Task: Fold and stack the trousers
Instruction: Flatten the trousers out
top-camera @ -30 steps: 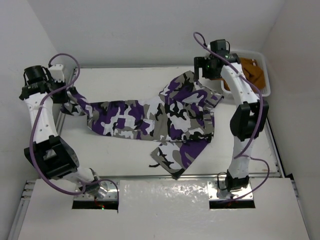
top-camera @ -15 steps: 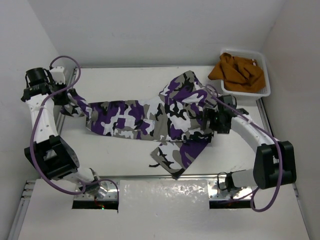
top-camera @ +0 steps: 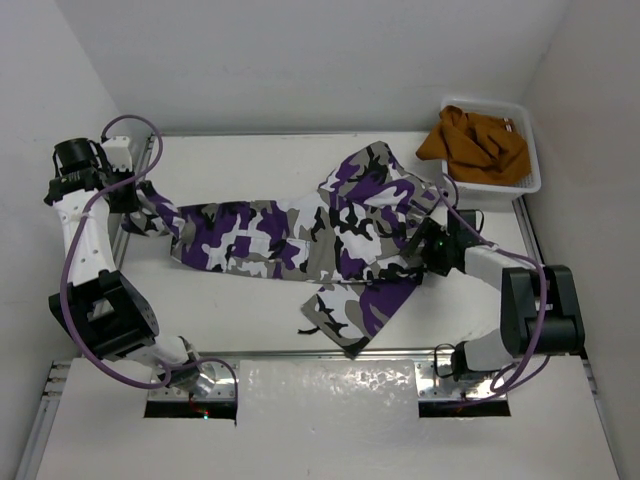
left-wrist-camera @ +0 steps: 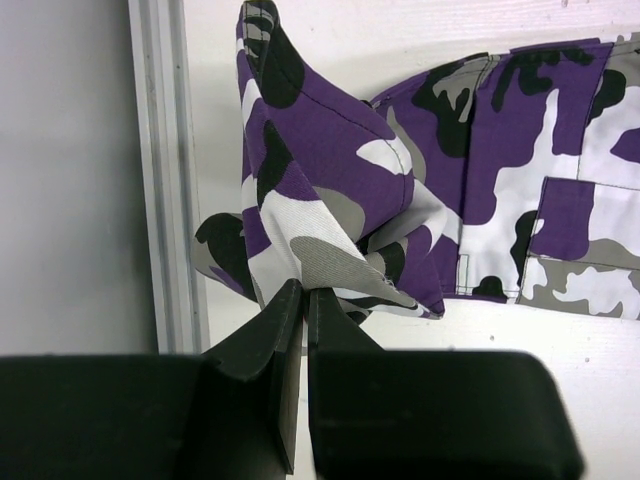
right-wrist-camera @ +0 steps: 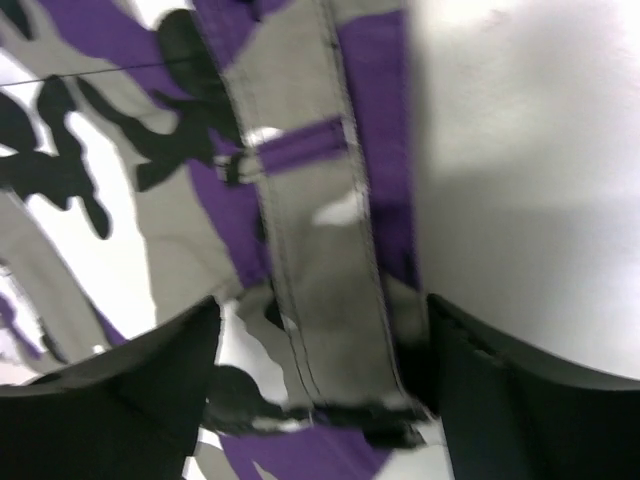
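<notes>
The camouflage trousers (top-camera: 300,235) lie spread across the table, one leg reaching left, the waist at the right, a flap hanging toward the front. My left gripper (top-camera: 130,200) is shut on the leg's cuff end (left-wrist-camera: 300,250) at the far left and lifts it well off the table. My right gripper (top-camera: 425,250) is low at the waist's right edge, jaws open, straddling the grey and purple waistband (right-wrist-camera: 320,300).
A white tray (top-camera: 530,180) at the back right holds an orange-brown garment (top-camera: 475,142). A metal rail (left-wrist-camera: 165,170) runs along the table's left edge, next to the held cuff. White walls close the left, back and right.
My right arm swung down from near the tray to the trousers' waist edge and lowered onto it. The left gripper kept its hold on the cuff, nearly still.
</notes>
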Action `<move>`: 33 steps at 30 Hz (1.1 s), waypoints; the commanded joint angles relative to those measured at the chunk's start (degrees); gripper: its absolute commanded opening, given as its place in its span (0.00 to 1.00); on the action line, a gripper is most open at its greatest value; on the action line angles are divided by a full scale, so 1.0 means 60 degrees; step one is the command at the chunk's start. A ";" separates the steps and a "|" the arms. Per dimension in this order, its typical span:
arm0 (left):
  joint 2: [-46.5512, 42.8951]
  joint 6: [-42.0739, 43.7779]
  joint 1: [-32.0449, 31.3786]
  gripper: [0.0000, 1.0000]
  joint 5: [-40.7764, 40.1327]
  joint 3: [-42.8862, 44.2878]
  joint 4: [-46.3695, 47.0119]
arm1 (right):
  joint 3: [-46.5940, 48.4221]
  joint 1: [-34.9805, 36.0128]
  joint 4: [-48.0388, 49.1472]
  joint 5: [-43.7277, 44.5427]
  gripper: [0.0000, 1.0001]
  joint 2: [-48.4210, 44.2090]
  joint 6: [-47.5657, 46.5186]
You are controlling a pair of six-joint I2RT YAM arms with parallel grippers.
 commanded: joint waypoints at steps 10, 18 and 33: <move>-0.0272 -0.0013 0.0066 0.00 -0.0270 0.0176 0.0427 | -0.0065 0.0014 0.0914 -0.0428 0.10 0.0048 0.0275; 0.0020 -0.0422 0.0096 0.00 -0.0198 -0.0235 0.1275 | 0.3401 0.0612 -0.1870 0.0776 0.00 0.0962 -0.2463; 0.2416 -0.4335 0.0711 0.00 0.0594 0.8243 0.4709 | 1.6638 0.2417 0.5289 0.0413 0.00 0.4767 0.0140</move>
